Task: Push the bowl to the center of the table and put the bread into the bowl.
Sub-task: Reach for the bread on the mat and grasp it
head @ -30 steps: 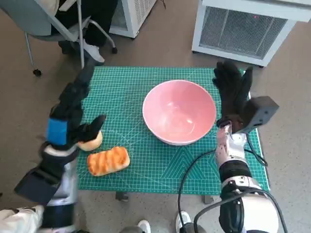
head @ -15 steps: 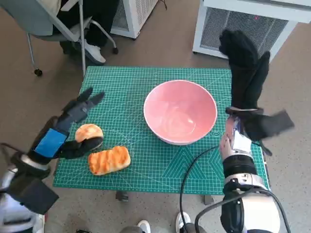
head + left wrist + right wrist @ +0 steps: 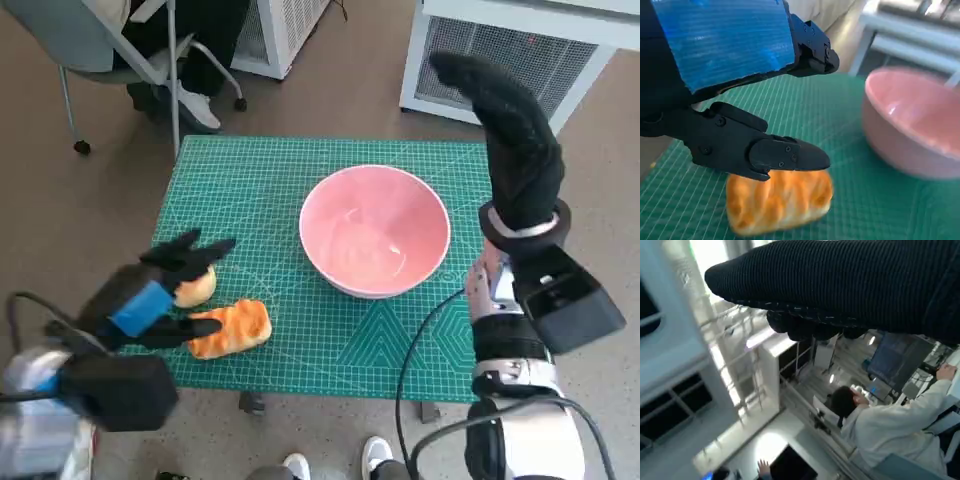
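The pink bowl (image 3: 373,230) stands empty near the middle of the green mat (image 3: 300,160); its rim also shows in the left wrist view as the bowl (image 3: 915,125). A golden, striped bread (image 3: 232,328) lies at the mat's front left beside a small round bun (image 3: 197,288). My left hand (image 3: 160,290) hovers over both with its fingers spread; a black finger (image 3: 785,155) hangs just above the bread (image 3: 780,200) and grips nothing. My right hand (image 3: 510,130) is raised high beside the bowl's right side, stretched out flat and holding nothing.
A chair and a person's legs (image 3: 170,60) stand beyond the mat's far left corner. White cabinets (image 3: 520,50) line the back. A black cable (image 3: 420,340) runs along my right forearm. A seated person in white (image 3: 890,425) shows in the right wrist view.
My left hand has come almost straight down, ending low over the striped bread. My right hand has risen higher, away from the bowl. The bowl and the breads have stayed put.
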